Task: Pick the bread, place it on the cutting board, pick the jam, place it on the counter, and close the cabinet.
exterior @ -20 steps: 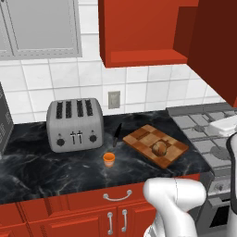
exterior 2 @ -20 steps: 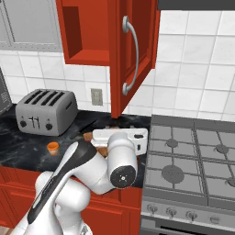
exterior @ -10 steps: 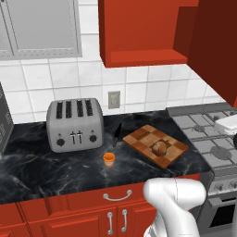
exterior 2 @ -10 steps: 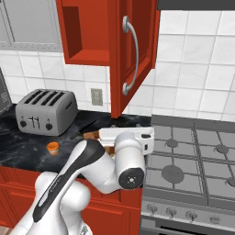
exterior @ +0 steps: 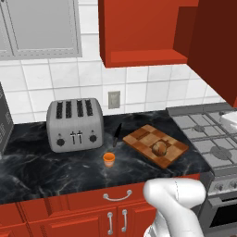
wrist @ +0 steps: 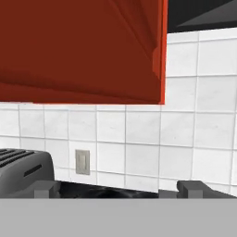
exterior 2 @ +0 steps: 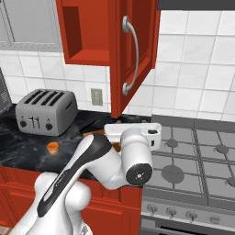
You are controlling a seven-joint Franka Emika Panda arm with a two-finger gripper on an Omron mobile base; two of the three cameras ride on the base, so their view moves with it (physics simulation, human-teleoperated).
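Pincer (wrist: 118,189) shows as two small dark tips at the bottom of the hand view, set wide apart w/ nothing between them. It looks at the white tile wall (wrist: 139,148), a grey wall plug (wrist: 83,162) and the bottom of the red cabinet (wrist: 83,51).

Bread (exterior: 159,148) is a small round brown ball. It sits on the cutting board (exterior: 143,139), near the board's middle. The board is made of light & dark brown squares and lies turned at a slant on the counter (exterior: 55,171), close to the counter's right end, just beside the stove (exterior: 213,134). A thin dark thing lies flat by the board's left side; can't tell what it is.

Jam (exterior: 109,159) is a tiny orange cup. It stands on the counter near the front edge, left of the board and not touching it, a bit in front of the toaster (exterior: 74,124). The toaster is grey w/ four slots and stands toward the back edge of the counter.

Cabinet door (exterior 2: 135,50) hangs open over the counter's right end, its silver handle (exterior 2: 133,55) facing the stove side. In the right base view the white arm (exterior 2: 114,156) reaches out over the counter below that door, and its hand end (exterior 2: 151,135) is over the left edge of the stove.
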